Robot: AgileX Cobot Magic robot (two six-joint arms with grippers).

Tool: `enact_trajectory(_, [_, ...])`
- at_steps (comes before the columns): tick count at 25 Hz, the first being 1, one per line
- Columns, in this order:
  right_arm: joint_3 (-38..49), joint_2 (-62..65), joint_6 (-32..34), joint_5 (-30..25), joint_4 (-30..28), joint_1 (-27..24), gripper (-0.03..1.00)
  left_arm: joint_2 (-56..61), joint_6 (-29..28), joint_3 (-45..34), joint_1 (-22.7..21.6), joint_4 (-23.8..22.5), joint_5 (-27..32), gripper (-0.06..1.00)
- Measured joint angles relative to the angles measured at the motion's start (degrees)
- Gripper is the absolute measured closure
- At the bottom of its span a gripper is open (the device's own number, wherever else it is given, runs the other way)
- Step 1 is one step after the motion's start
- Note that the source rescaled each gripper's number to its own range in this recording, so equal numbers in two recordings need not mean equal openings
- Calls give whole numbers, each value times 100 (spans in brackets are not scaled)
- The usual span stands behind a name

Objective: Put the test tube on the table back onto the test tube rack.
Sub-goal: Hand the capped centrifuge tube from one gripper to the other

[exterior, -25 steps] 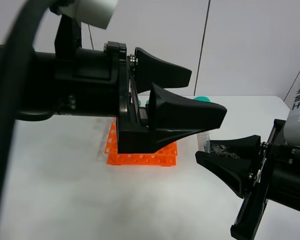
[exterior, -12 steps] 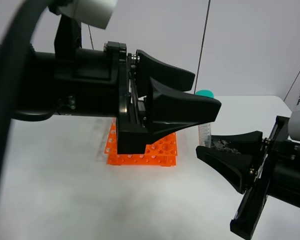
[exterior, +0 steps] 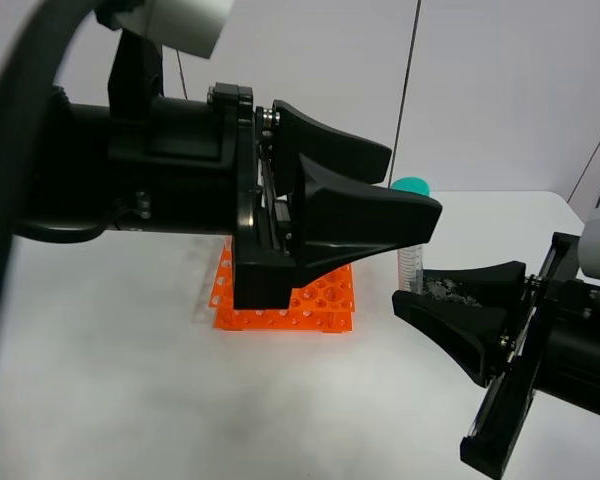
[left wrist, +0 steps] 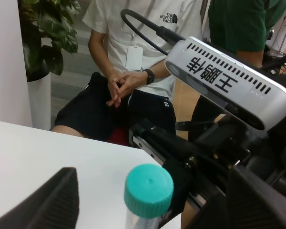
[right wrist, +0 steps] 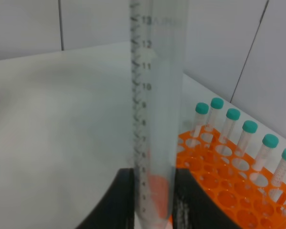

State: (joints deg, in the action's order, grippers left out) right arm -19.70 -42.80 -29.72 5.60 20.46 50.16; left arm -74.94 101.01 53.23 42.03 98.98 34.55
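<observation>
The test tube (exterior: 409, 265) stands upright above the white table (exterior: 130, 390), its teal cap (exterior: 410, 187) on top, with my right gripper (exterior: 410, 291) shut on its lower part. In the right wrist view the graduated tube (right wrist: 155, 119) rises between the two black fingers (right wrist: 125, 198). My left gripper (exterior: 412, 182) is level with the cap. In the left wrist view its open fingers (left wrist: 50, 202) flank the cap (left wrist: 148, 190) without touching it. The orange test tube rack (exterior: 325, 300) sits behind my left gripper, and it holds several teal-capped tubes (right wrist: 232, 125).
The white camera housing (left wrist: 229, 81) of my right arm looms just beyond the cap. A seated person (left wrist: 133, 71) and a potted plant (left wrist: 47, 38) are past the table's edge (left wrist: 62, 138). A grey panelled wall (exterior: 500, 90) backs the table.
My left gripper's fingers have drawn closer together. The tube in my right gripper has risen slightly, and its teal cap now shows beside the left fingertips.
</observation>
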Motion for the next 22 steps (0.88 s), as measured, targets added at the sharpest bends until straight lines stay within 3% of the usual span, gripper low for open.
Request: enact_trajectory(22, [0, 0, 0, 17, -17, 0, 95, -320, 207, 269, 0, 4, 12, 35])
